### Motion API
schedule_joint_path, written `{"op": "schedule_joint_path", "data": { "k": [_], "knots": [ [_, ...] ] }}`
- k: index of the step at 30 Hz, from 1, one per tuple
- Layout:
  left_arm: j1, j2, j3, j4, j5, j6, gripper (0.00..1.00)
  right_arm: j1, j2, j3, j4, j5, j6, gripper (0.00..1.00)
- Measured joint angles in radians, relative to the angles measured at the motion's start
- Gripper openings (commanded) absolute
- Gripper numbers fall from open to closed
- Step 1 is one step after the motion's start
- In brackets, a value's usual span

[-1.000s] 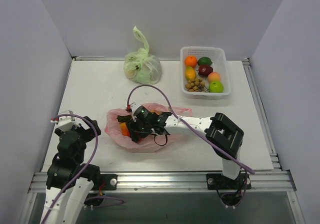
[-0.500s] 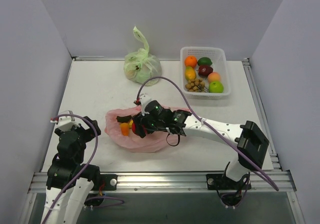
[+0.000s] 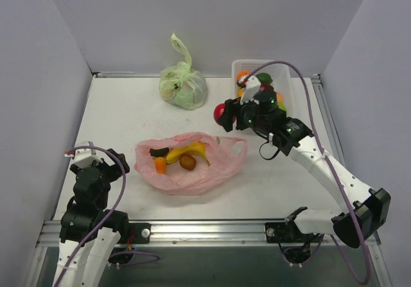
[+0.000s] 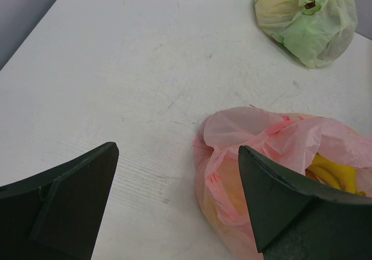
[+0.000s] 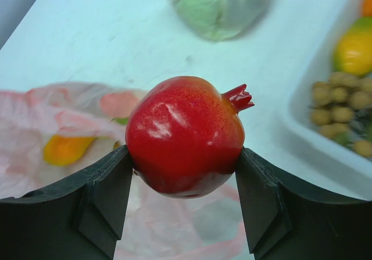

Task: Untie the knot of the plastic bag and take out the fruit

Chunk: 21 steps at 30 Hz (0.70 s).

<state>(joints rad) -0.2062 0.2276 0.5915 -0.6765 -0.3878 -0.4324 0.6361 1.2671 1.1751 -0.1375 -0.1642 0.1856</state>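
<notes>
Between the right gripper's (image 5: 185, 152) fingers (image 5: 104, 196), pressed tight from both sides: a red pomegranate (image 5: 183, 135), crown tip pointing toward the white basket (image 5: 302, 120). Held in the air above the table (image 3: 122, 120), just beside the basket's left rim, well apart from the pink bag (image 3: 215, 171). At the left gripper (image 4: 177, 150): fingers spread wide, nothing between them, well above the table near its near-left corner, facing the pink bag. Pink bag flat at mid-table, mouth spread open, one handle loop (image 3: 238, 147) slack on its right side. Inside it: a yellow banana bunch (image 3: 189, 152), a small brown round piece (image 3: 187, 162) touching the bananas, an orange piece (image 3: 160, 165) and a dark piece (image 3: 158, 151) at the left end. In the basket: an orange fruit (image 5: 367, 3), a dark green one (image 3: 264, 78), a yellow-orange one (image 5: 354, 50) and a cluster of small tan balls (image 5: 343, 97); the rest partly hidden behind the arm. Green bag (image 3: 183, 86) at the back of the table, top tied and upright, pale contents too unclear to name.
</notes>
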Motion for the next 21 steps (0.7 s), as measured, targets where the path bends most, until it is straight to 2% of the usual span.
{"op": "schedule_joint_path", "data": {
  "k": [6,9,14,20,21],
  "knots": [
    [0.002,0.000,0.000,0.000,0.000,0.000,0.96,-0.288,0.042,0.085,0.000,-0.006,-0.038,0.08],
    [0.005,0.000,0.000,0.000,0.000,0.000,0.96,-0.386,0.137,0.139,0.031,0.001,-0.039,0.13],
    [0.007,0.000,0.000,0.001,0.002,0.001,0.96,-0.505,0.351,0.243,0.095,0.027,-0.036,0.15],
    [0.008,0.000,0.000,0.009,0.006,0.008,0.96,-0.586,0.635,0.442,0.154,0.055,-0.024,0.27],
    [0.009,0.000,0.000,0.010,0.007,0.008,0.96,-0.595,0.680,0.483,0.161,0.061,-0.022,0.39]
  ]
}}
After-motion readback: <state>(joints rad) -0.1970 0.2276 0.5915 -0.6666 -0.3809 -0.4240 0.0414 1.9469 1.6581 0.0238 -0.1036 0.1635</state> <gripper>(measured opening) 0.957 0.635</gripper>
